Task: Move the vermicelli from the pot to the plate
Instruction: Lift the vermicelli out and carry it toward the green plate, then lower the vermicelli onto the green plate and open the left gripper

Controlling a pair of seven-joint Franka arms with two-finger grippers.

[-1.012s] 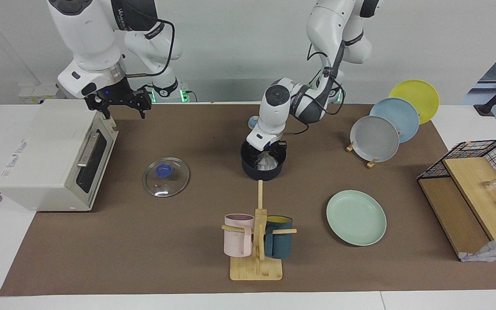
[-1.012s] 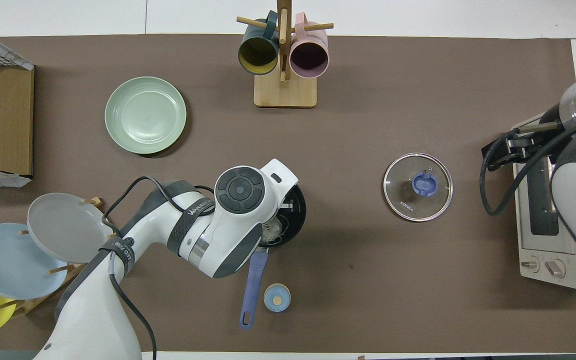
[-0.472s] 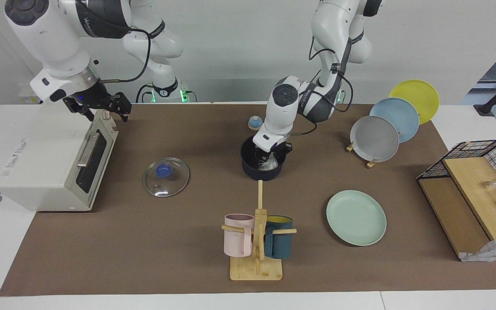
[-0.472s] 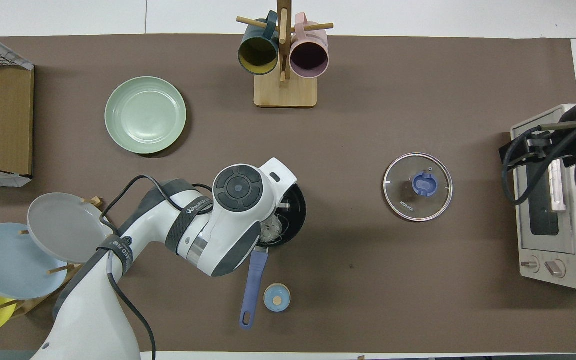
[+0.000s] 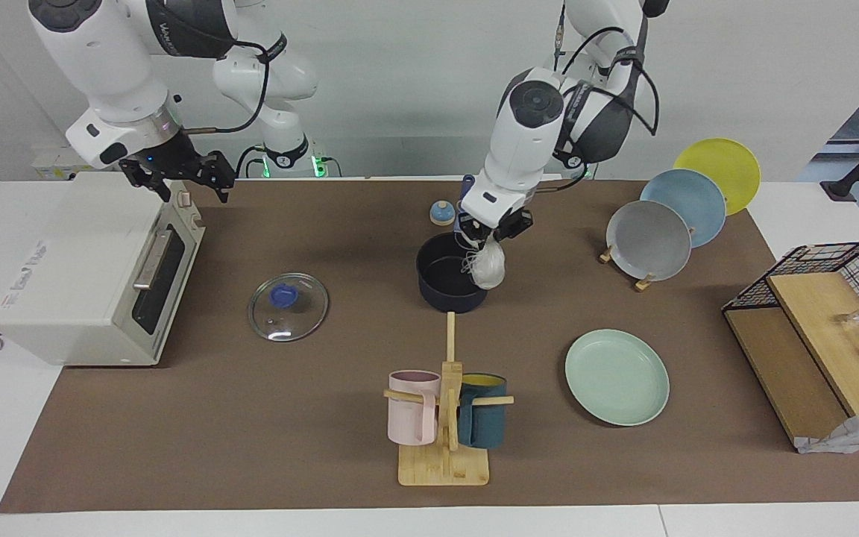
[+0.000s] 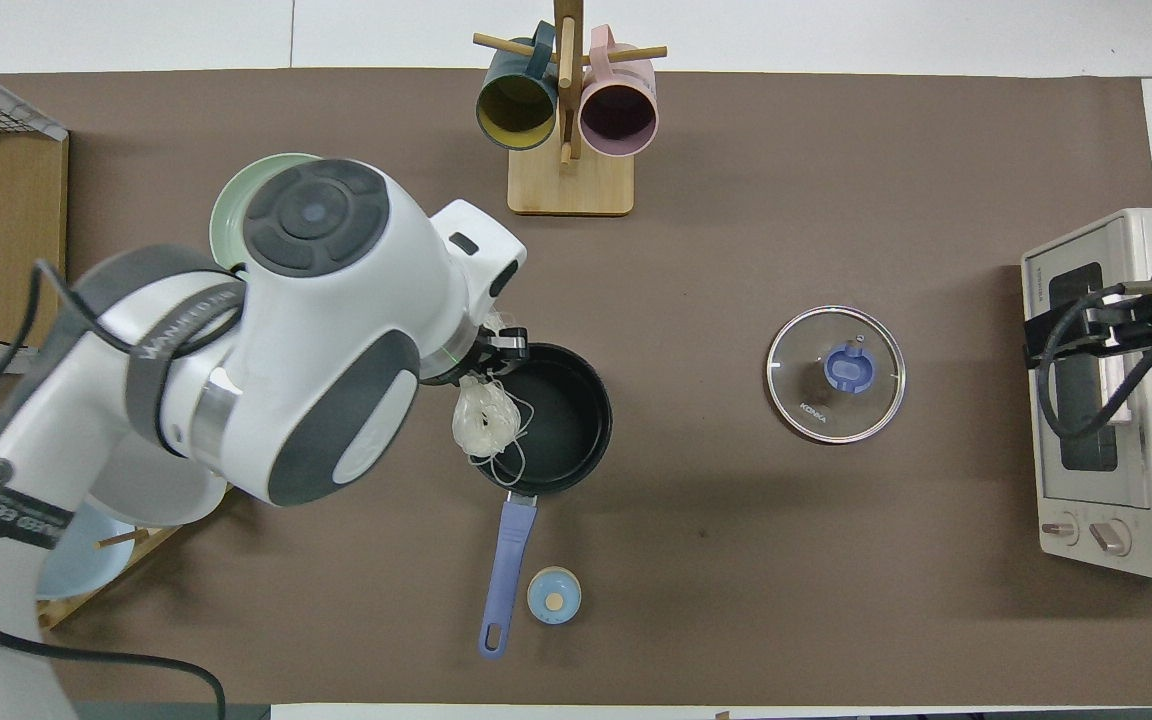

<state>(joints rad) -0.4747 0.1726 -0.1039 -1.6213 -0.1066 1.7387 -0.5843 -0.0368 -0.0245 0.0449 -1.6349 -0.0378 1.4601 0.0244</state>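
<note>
The dark navy pot (image 5: 450,287) stands mid-table, its black inside (image 6: 561,415) bare and its blue handle (image 6: 508,560) pointing toward the robots. My left gripper (image 5: 491,230) is shut on the vermicelli (image 5: 488,266), a whitish bundle hanging over the pot's rim on the side toward the left arm's end; it also shows in the overhead view (image 6: 481,420). The mint green plate (image 5: 616,377) lies empty, farther from the robots, toward the left arm's end. My right gripper (image 5: 189,186) waits open over the toaster oven.
A glass lid (image 5: 288,306) lies beside the pot toward the right arm's end. A mug rack (image 5: 444,425) stands farther out. A small blue cap (image 5: 441,213) sits by the handle. A plate rack (image 5: 653,239), a wire basket (image 5: 817,298) and the toaster oven (image 5: 94,268) flank the mat.
My left gripper has risen out of the pot with the vermicelli and shifted toward the left arm's end. The right gripper moved slightly over the oven.
</note>
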